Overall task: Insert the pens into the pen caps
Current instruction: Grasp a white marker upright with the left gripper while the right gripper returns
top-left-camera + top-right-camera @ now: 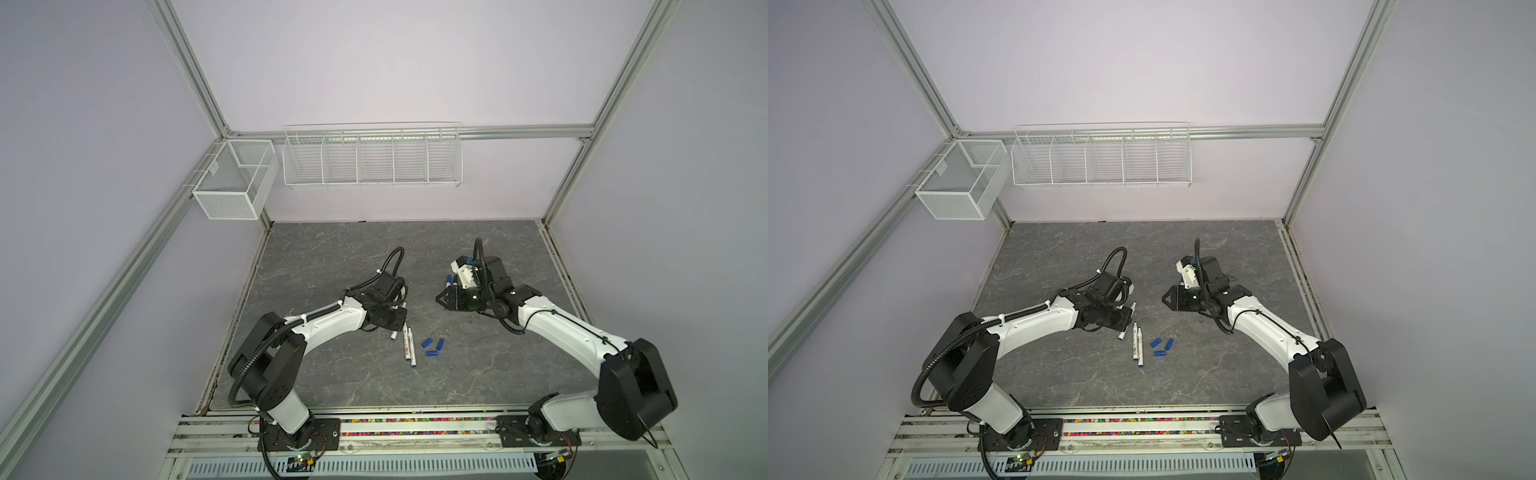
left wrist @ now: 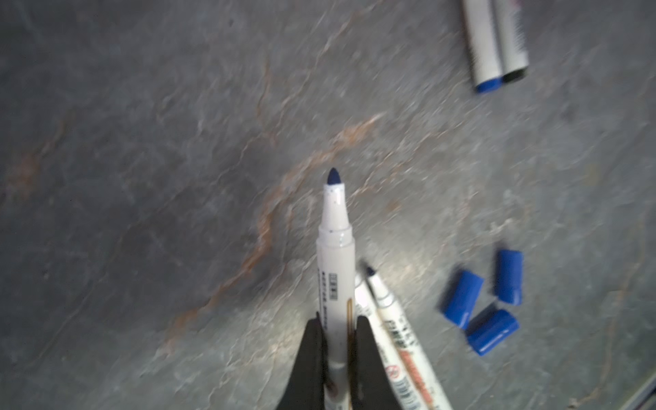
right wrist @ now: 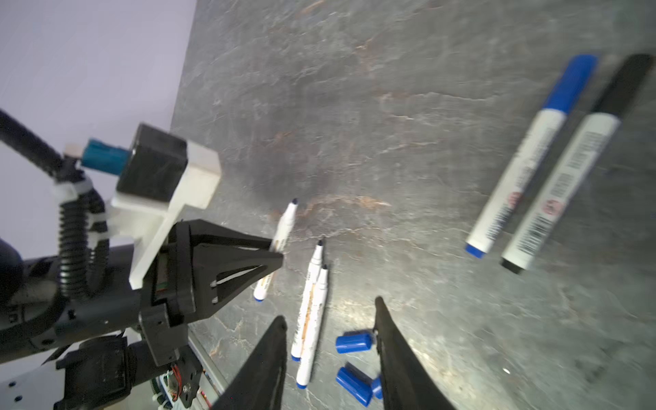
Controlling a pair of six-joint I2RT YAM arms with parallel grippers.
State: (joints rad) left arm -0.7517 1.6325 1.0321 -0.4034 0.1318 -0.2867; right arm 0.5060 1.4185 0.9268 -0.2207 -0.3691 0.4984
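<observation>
Left gripper (image 2: 336, 321) is clamped on a pen (image 2: 335, 255); right gripper (image 3: 330, 309) is parted, empty; caps (image 2: 461, 298) are seen beside two pens (image 3: 312, 319).

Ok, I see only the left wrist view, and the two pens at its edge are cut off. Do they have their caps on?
Observer: Yes, both. The right wrist view shows one with a blue cap, the other with a black cap.
Operator: And the right gripper, does it hold something?
Observer: No. The right gripper is open and empty.
Operator: Where does my pen end behind the fingers?
Observer: The held pen has its blue end plug sticking out past the left gripper.
</observation>
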